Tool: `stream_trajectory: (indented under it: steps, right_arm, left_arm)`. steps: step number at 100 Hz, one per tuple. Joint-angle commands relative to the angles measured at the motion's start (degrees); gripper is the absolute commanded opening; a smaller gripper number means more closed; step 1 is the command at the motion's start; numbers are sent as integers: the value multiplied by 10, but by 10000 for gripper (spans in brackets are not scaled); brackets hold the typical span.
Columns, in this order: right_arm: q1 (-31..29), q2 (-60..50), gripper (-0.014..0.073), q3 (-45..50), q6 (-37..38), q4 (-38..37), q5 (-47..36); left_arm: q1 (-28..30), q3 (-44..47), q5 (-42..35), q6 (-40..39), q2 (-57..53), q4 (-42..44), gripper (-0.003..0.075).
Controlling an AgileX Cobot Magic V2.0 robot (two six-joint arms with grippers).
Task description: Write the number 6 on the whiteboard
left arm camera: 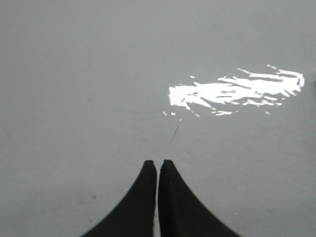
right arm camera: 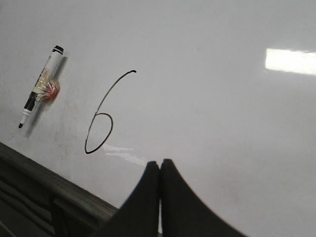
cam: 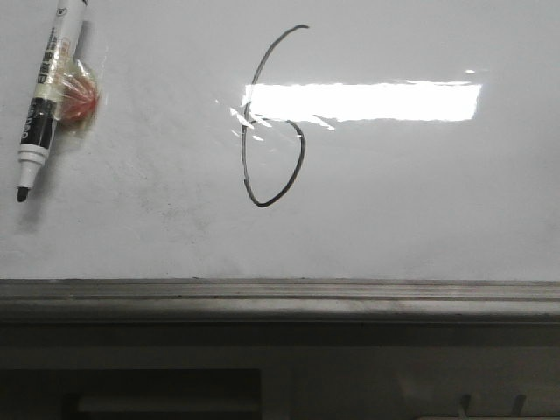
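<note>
A thin black number 6 (cam: 248, 166) is drawn near the middle of the glossy whiteboard (cam: 420, 201). It also shows in the right wrist view (right arm camera: 88, 138). A marker pen (cam: 48, 92) with its cap off and tape round its middle lies on the board at the far left, tip toward the front edge; it shows in the right wrist view too (right arm camera: 39, 88). My right gripper (right arm camera: 160, 163) is shut and empty, off the 6 to its right near the ledge. My left gripper (left arm camera: 158, 163) is shut and empty over bare board (left arm camera: 74, 98). Neither gripper shows in the front view.
A grey ledge strip (cam: 280, 297) runs along the board's front edge and shows in the right wrist view (right arm camera: 54, 182). A bright rectangular light glare (cam: 367, 101) crosses the 6. A short thin dark mark (left arm camera: 175, 133) lies ahead of the left fingers.
</note>
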Motion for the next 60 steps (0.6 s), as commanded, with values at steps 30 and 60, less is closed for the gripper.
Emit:
stream_trajectory:
  steps: [30,60]
  right_arm:
    - [-2,7,-65,-15,-7,12,-39]
    - [-2,7,-65,-15,-7,12,-39]
  left_arm:
    - [22,28,-30,-8,-18,0,-20]
    - [26,28,-29,-8,-18,-9,-20]
